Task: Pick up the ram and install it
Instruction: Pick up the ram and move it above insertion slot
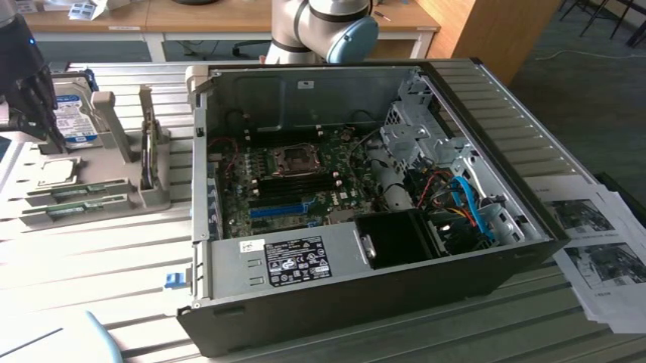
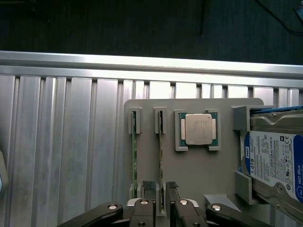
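My claw point(image 2: 161, 189) is released, its fingers point(image 2: 150, 188) apart on either side of the ram point(image 2: 161, 151), not pinching it. The ram stands on edge in its slot on the gray tray point(image 2: 199, 170) (a second stick point(image 2: 134, 151) sits nearer the tray's edge), just beside the CPU point(image 2: 198, 129).

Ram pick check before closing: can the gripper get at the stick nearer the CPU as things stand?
Probably yes. The gripper has its open fingers either side of that ram stick, which sits on edge in the holder with nothing over it; the other stick lies clear to one side.
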Action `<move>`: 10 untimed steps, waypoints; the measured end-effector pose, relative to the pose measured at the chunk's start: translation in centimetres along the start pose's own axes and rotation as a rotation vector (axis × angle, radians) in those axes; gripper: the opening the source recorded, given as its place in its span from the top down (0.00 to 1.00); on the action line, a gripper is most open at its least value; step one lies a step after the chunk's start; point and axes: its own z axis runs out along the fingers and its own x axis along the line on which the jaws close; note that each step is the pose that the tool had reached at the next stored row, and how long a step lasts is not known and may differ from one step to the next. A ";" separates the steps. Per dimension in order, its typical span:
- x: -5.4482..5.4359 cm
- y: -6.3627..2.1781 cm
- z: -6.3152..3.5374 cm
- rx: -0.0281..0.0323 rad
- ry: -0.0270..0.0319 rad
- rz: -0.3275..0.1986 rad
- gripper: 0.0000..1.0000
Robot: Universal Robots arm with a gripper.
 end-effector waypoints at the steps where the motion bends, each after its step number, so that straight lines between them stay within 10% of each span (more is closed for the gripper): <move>1: 0.0 0.00 0.00 -0.0001 0.0000 0.000 0.77; 8: 0.0 0.00 0.10 0.0003 -0.0001 0.000 0.77; 10: 0.0 -0.06 1.49 0.0002 -0.0001 0.000 0.77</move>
